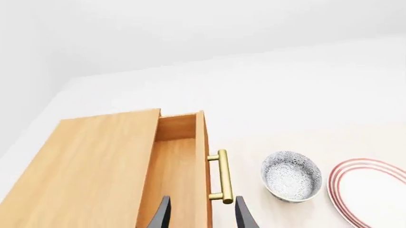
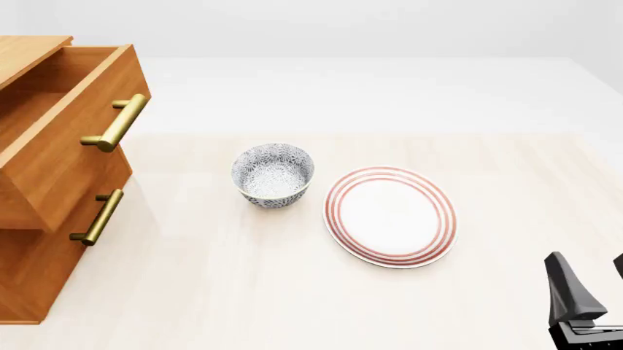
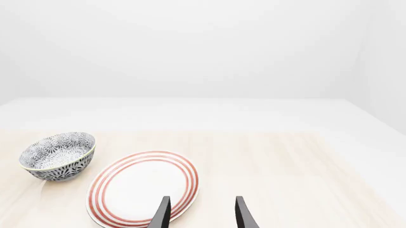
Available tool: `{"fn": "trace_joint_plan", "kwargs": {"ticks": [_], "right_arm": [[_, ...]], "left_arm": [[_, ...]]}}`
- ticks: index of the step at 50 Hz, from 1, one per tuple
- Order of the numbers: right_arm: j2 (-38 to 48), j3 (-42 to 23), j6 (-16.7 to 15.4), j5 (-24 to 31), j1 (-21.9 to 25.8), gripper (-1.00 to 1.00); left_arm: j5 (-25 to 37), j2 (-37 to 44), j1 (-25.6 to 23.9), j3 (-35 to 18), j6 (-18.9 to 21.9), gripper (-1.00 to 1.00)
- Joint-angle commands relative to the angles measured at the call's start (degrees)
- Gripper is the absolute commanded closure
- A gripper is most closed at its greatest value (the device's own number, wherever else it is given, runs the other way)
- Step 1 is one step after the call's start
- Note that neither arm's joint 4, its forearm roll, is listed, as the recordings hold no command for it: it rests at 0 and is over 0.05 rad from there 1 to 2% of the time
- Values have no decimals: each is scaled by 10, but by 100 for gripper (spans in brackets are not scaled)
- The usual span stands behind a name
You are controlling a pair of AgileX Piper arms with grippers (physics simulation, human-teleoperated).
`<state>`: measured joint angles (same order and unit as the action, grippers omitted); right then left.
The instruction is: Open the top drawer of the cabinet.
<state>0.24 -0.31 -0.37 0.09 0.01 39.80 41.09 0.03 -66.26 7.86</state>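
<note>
**Top drawer pulled out, both sets of jaws spread and empty**

In the front view, the cabinet (image 2: 39,240) is seen at the left edge of the frame, standing on the pale desk (image 2: 292,292). The top drawer (image 2: 68,146) is found at the upper left, slid out past the front of the drawer below it, so that its open inside is exposed. Its brass bar handle (image 2: 117,122) is seen on the drawer front, and a like handle (image 2: 98,216) is carried by the lower drawer beneath.

The left gripper (image 1: 199,213) is shown only in the left wrist view, at the lower edge of the frame. Its jaws are spread, and nothing is pinched between them. The drawer's front panel and the near end of the handle (image 1: 221,176) are seen just beyond the fingertips, close to the jaws but not touched by them.

The right gripper (image 2: 589,288) is seen at the lower right corner of the front view, well apart from the cabinet. Its jaws are spread and empty as well.

A patterned bowl (image 2: 273,174) is placed near the middle of the desk, with a red-ringed plate (image 2: 390,216) just beside it to the right.
</note>
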Motion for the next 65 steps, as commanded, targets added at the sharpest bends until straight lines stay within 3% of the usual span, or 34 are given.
{"fn": "trace_joint_plan", "kwargs": {"ticks": [1, 8, 11, 29, 52, 65], "right_arm": [[0, 0, 0, 0, 0, -100], [0, 0, 0, 0, 0, -100], [0, 0, 0, 0, 0, -100], [0, 0, 0, 0, 0, -100], [0, 0, 0, 0, 0, -100], [0, 0, 0, 0, 0, -100]], "left_arm": [[39, 33, -5, -31, -32, -100], [63, 40, 21, -39, -27, -100], [68, 49, 12, -43, -46, -100], [98, 81, 30, -42, -58, -100], [78, 104, 38, -26, -62, -100], [41, 120, 34, 14, -72, -100]]}}
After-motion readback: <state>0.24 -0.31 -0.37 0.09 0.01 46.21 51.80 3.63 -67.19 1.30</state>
